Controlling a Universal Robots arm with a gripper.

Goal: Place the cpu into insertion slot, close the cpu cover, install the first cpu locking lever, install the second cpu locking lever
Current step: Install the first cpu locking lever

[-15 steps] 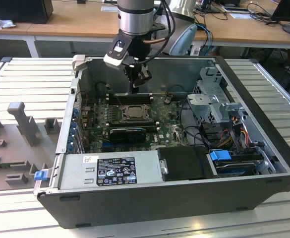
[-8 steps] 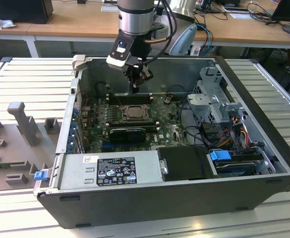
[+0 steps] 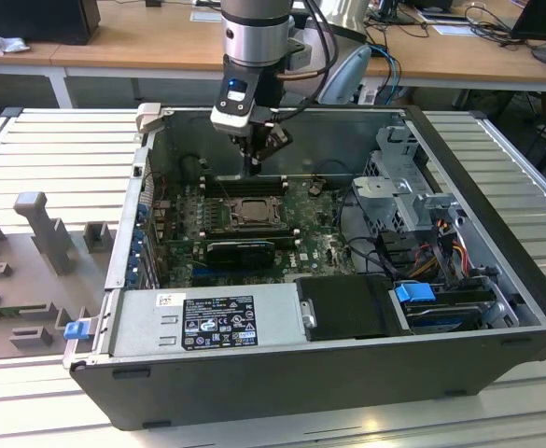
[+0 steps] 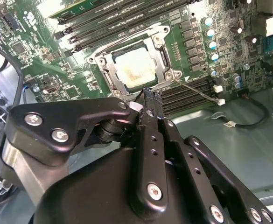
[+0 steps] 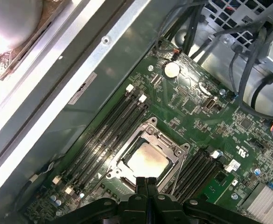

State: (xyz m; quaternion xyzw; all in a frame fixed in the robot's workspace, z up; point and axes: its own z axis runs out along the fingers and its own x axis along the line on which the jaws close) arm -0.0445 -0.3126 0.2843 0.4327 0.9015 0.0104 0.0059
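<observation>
Clenched on nothing, the claw (image 5: 146, 181) hangs just above the cpu cover (image 5: 165, 139), with the seated cpu (image 5: 148, 161) directly beyond its tips.

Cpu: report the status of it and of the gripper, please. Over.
Gripper shut, just over cpu cover edge. Cpu seated, cover down around it. Nothing between them.
</observation>
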